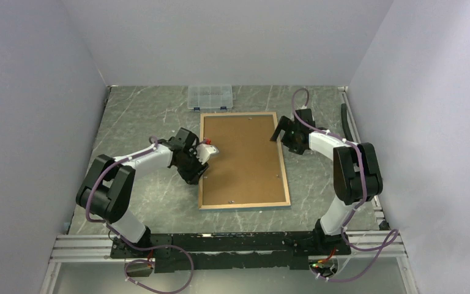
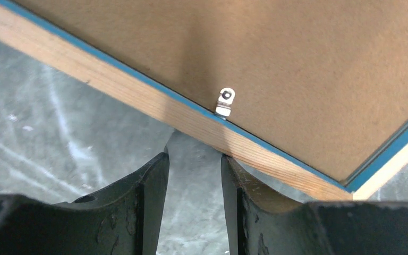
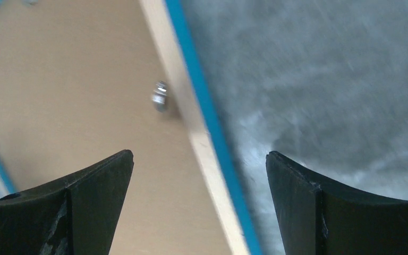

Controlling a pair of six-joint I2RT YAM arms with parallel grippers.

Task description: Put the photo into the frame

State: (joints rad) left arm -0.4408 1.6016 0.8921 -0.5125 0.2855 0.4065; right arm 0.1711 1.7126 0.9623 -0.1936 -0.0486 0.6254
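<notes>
The frame point(image 1: 245, 204) lies face down in the middle of the grey marbled tabletop point(image 1: 141, 122), its light wood back up and a thin blue line showing along the inside of the rim. A plain brown backing board point(image 1: 242, 159) fills the opening.

The left gripper point(image 2: 194, 159) sits at the frame's left long side. Its fingers stand only narrowly apart with nothing between them, just bare tabletop in the gap, and one fingertip point(image 2: 232, 169) reaches the outer edge of the wooden rim. Just past the rim, a small metal clip point(image 2: 224, 101) rests on the board.

The right gripper point(image 3: 199, 154) hangs above the frame's right long side with its jaws spread wide and empty, one finger over the board and the other over the tabletop. That view is blurred.

A small clear compartment box point(image 1: 209, 97) stands just beyond the frame's far edge.
</notes>
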